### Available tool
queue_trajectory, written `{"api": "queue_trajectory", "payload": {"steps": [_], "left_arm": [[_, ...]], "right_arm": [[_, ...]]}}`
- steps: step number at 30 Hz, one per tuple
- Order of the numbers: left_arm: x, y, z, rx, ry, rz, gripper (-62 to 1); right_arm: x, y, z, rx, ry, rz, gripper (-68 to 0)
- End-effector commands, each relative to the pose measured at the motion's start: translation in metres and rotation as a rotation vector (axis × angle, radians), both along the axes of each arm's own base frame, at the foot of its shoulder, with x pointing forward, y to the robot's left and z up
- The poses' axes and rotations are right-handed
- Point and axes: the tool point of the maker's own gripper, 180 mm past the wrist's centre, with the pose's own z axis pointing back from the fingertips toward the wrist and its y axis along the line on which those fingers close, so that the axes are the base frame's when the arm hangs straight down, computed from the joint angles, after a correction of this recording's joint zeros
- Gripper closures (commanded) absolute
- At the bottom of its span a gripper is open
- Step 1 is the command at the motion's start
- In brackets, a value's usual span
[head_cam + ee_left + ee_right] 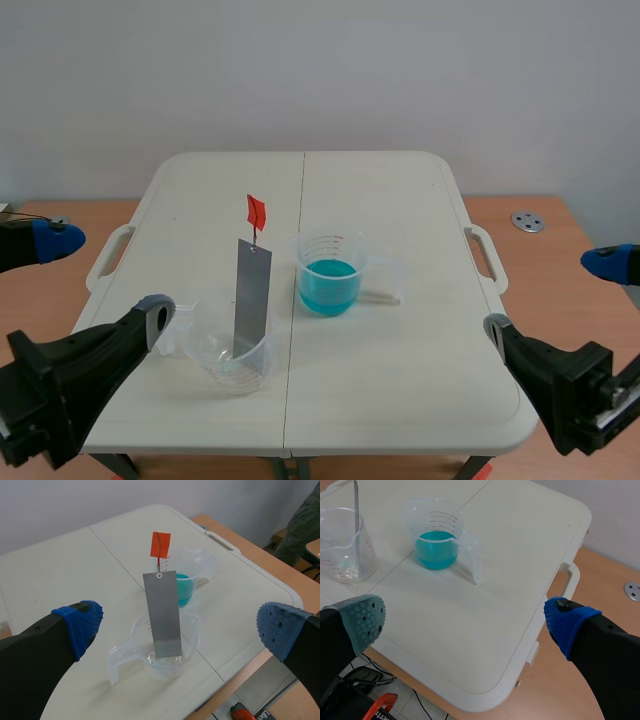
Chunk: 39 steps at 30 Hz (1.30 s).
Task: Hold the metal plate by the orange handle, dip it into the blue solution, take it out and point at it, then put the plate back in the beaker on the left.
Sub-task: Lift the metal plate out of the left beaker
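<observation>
A grey metal plate [252, 295] with an orange handle [257, 211] stands upright in the clear left beaker [233, 348]. The second beaker [329, 270] holds blue solution [328, 286], just right of the plate. My left gripper [175, 625] is open; in its wrist view the plate [161, 613], orange handle [160, 544] and clear beaker [165, 647] stand ahead between the fingers, apart from them. My right gripper [465, 617] is open over the table's right front, with the blue-solution beaker [437, 535] ahead of it and the clear beaker [342, 545] farther off beside the grey-green pad.
Everything stands on a white folding table [400, 380] on a wooden table. A small metal disc [527, 221] lies on the wooden table right of the white one. A red tool [375, 707] lies under the table's front edge.
</observation>
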Motion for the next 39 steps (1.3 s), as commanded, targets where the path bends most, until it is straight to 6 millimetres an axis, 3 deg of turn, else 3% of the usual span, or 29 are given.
{"api": "queue_trajectory", "payload": {"steps": [1,15,26,30,31,32,36,39], "left_arm": [[0.001,-0.001,0.006,-0.021,-0.018,0.003,-62.3],[0.001,-0.001,0.006,-0.022,-0.018,0.003,-62.3],[0.001,-0.001,0.006,-0.025,-0.022,0.004,-61.1],[0.001,-0.001,0.006,-0.024,-0.022,0.004,-13.0],[0.001,-0.001,0.006,-0.024,-0.022,0.004,-5.2],[0.001,-0.001,0.007,-0.026,-0.024,0.004,-2.0],[0.006,0.005,0.008,-0.018,-0.037,0.044,-7.0],[0.015,0.025,0.007,0.028,-0.054,0.152,-8.4]], "right_arm": [[0.005,0.002,0.01,0.015,-0.035,0.0,-66.3],[-0.001,0.014,0.011,0.041,-0.023,0.068,-66.3],[0.019,0.04,0.019,0.1,-0.081,0.126,-66.3],[0.025,0.051,0.011,0.124,-0.07,0.151,-66.3],[0.027,0.053,0.01,0.128,-0.07,0.157,-66.3],[0.028,0.056,0.01,0.135,-0.071,0.162,-66.3],[0.036,0.067,0.013,0.187,-0.081,0.181,-66.3],[0.041,0.077,0.016,0.211,-0.096,0.198,-66.3]]}}
